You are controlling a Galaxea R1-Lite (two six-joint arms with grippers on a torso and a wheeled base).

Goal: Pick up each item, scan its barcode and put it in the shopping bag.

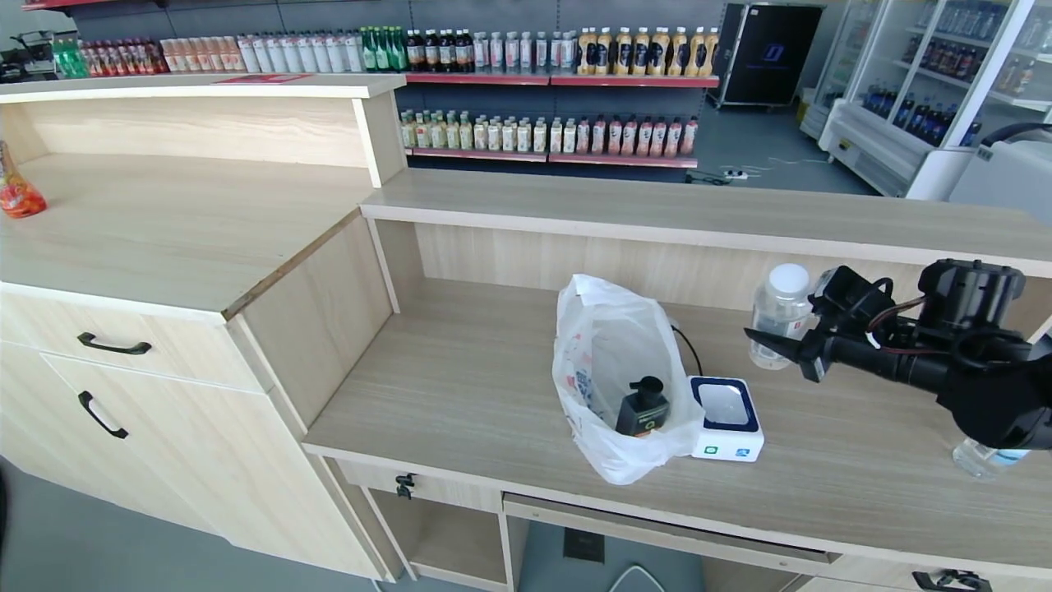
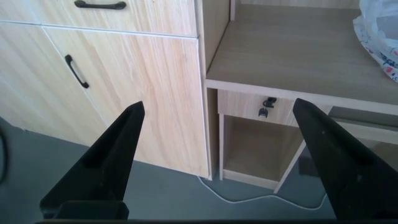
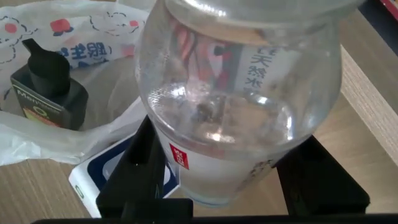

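- Right fingers (image 3: 140, 174) pinching clear bottle (image 1: 777, 316), right of scanner (image 1: 727, 415).
- Left fingers (image 2: 106, 162) spread, off near-left corner of bench (image 1: 493, 386).
- Bag (image 1: 608, 345) holds dark pump bottle (image 1: 643, 407).

I've got the bag (image 1: 612, 370) on the low counter (image 1: 460, 386), about midway across, with the pump bottle (image 1: 643, 404) standing inside it. The scanner (image 1: 725, 418) sits right up against the bag's right side, toward the near edge. Further right and farther back, the bottle (image 1: 778, 316) is between the right gripper's (image 1: 764, 339) fingers, by the back wall. A second bottle (image 1: 982, 457) stands at the right, near the front edge. Left of all this is the raised counter (image 1: 181, 222), with an orange-red bottle (image 1: 16, 193) at its far left. Drink shelves (image 1: 542, 82) run behind, and there's a fridge (image 1: 929, 90) far right. The left gripper (image 2: 219, 104) is held high before the cabinet (image 2: 124, 74).
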